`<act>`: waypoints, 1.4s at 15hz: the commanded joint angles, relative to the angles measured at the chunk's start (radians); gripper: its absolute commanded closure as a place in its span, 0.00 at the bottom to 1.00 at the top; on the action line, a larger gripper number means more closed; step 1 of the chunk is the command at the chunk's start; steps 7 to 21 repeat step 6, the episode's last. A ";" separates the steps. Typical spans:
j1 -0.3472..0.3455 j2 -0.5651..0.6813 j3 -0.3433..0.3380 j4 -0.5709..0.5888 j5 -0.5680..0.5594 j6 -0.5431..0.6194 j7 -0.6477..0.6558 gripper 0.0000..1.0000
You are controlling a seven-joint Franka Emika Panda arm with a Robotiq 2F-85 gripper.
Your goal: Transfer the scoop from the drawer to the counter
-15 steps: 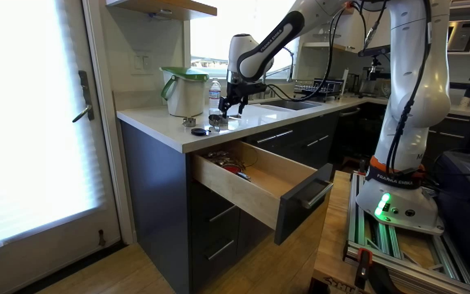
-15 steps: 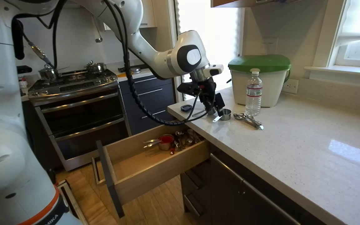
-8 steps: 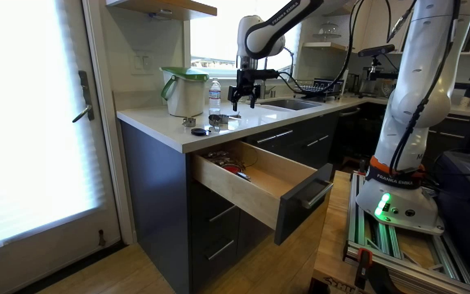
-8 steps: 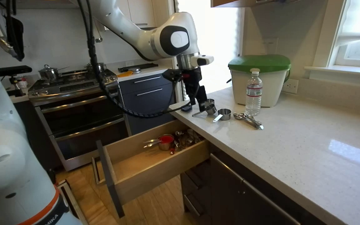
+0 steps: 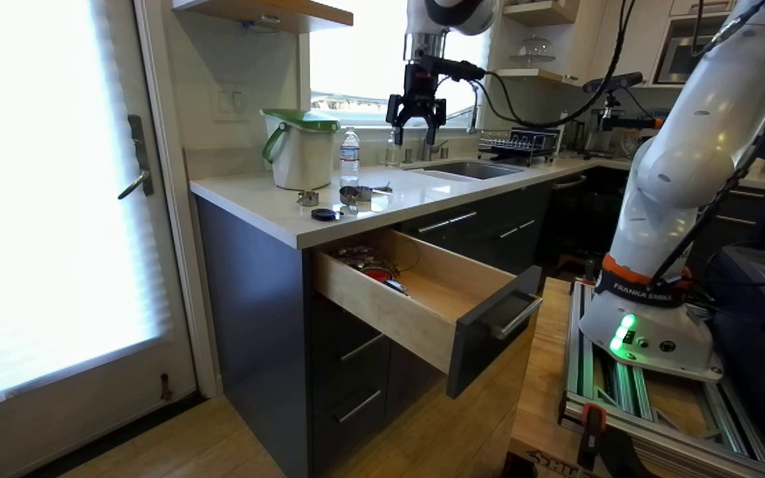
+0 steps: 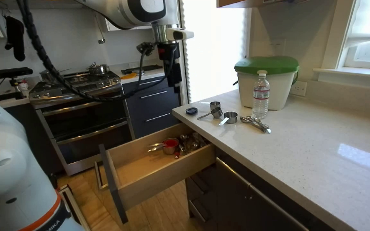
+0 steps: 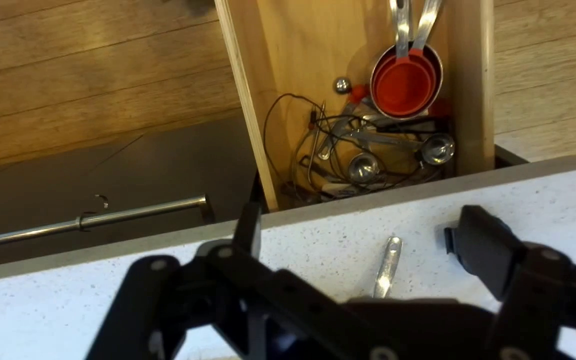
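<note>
The gripper [image 5: 414, 136] has just gone up: 1 s ago its fingers were right down by the counter [image 6: 300, 154], and now they hang well above it, spread wide with nothing between them. The lift uncovers the scoop [image 6: 216, 112], a steel bowl lying tilted on the counter near its edge, the handle reaching toward the drawer [image 6: 169, 176]. I take this piece to be the task's own because the fingers were over it 1 s ago; it is 1 of 3 alike, with a far cup [image 6: 215, 105] just behind it and a near cup [image 6: 231, 117] just beside it, and whether they touch I cannot tell. Its place and tilt look the same as 0.5 s ago, which suggests it was let go cleanly and has settled. In the wrist view the gripper hides most of that cluster, and a bare handle [image 7: 388, 265] shows. The drawer is open as it was, and the red cup [image 7: 403, 87] and spoons [image 7: 438, 149] in it look undisturbed. For the task, this likely means the transfer is done and only backing away remains; if another piece were wanted, the tangle around the spoons could spoil a clean grasp.
</note>
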 commanded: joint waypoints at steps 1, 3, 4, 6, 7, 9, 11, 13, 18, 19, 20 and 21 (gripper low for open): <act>-0.007 -0.088 0.033 -0.005 0.013 -0.123 0.009 0.00; -0.015 -0.070 0.039 0.006 0.006 -0.098 0.001 0.00; -0.015 -0.082 0.042 0.004 0.007 -0.103 0.001 0.00; -0.016 -0.086 0.042 0.003 0.007 -0.106 0.001 0.00; -0.016 -0.086 0.042 0.003 0.007 -0.106 0.001 0.00; -0.016 -0.086 0.042 0.003 0.007 -0.106 0.001 0.00; -0.016 -0.086 0.042 0.003 0.007 -0.106 0.001 0.00; -0.016 -0.086 0.042 0.003 0.007 -0.106 0.001 0.00; -0.016 -0.086 0.042 0.003 0.007 -0.106 0.001 0.00; -0.016 -0.086 0.042 0.003 0.007 -0.106 0.001 0.00; -0.016 -0.086 0.042 0.003 0.007 -0.106 0.001 0.00; -0.016 -0.086 0.042 0.003 0.007 -0.106 0.001 0.00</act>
